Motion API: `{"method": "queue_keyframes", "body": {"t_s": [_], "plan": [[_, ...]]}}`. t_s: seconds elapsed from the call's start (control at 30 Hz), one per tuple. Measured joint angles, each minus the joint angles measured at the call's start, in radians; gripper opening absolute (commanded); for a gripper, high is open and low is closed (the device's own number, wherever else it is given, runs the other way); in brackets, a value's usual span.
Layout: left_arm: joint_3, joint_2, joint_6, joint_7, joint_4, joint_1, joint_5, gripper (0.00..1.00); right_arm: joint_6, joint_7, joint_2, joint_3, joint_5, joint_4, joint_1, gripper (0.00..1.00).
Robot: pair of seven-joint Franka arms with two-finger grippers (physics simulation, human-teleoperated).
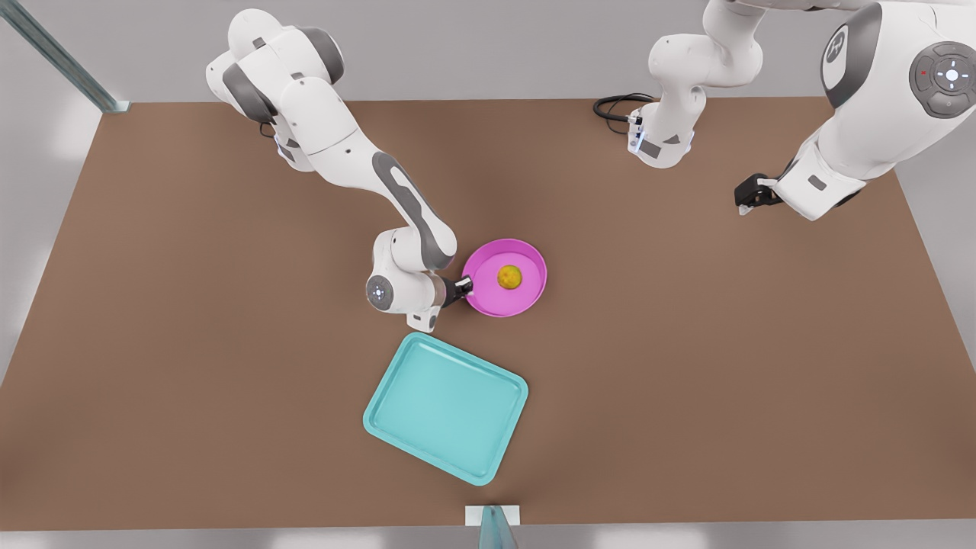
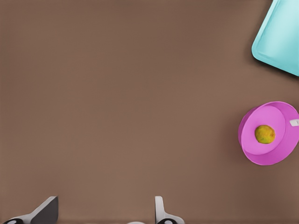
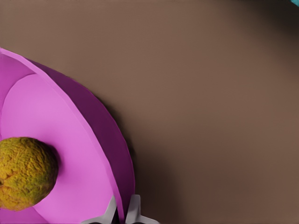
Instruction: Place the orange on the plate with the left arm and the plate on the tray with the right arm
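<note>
The pink plate [image 1: 488, 267] rests on the brown table just beyond the turquoise tray [image 1: 446, 408], apart from it. The speckled orange [image 1: 509, 277] lies in the plate's middle. My right gripper [image 1: 465, 287], on the arm at the front view's left, is shut on the plate's rim at the front view's left side. Seen close up, its fingertips [image 3: 112, 212] pinch the plate [image 3: 79, 140] wall beside the orange [image 3: 25, 172]. My left gripper [image 1: 751, 194] hangs open at the front view's right, far from the plate [image 2: 271, 156], orange [image 2: 265, 134] and tray [image 2: 280, 37]; its gripper [image 2: 103, 214] holds nothing.
A black cable [image 1: 618, 107] coils at the table's back edge by the left arm's base [image 1: 663, 137]. A metal post [image 1: 494, 530] stands at the front edge and a metal strut [image 1: 61, 57] crosses the back left corner.
</note>
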Motion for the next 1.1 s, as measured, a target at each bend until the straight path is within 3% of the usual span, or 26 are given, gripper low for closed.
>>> {"method": "queue_keyframes", "body": {"t_s": [0.37,0.77,1.1], "plan": [[-0.002,-0.007,-0.003,0.000,0.000,-0.004,0.001,1.00,-0.009,-0.005,-0.002,0.000,0.001,0.065,-0.069,0.21],[-0.003,-0.012,-0.006,0.004,0.000,-0.003,0.001,1.00,-0.077,0.001,0.004,-0.003,0.013,0.213,-0.284,0.21],[-0.005,-0.011,-0.007,0.005,0.000,-0.002,0.003,1.00,-0.093,0.119,0.142,-0.003,0.039,0.423,-0.350,0.21]]}}
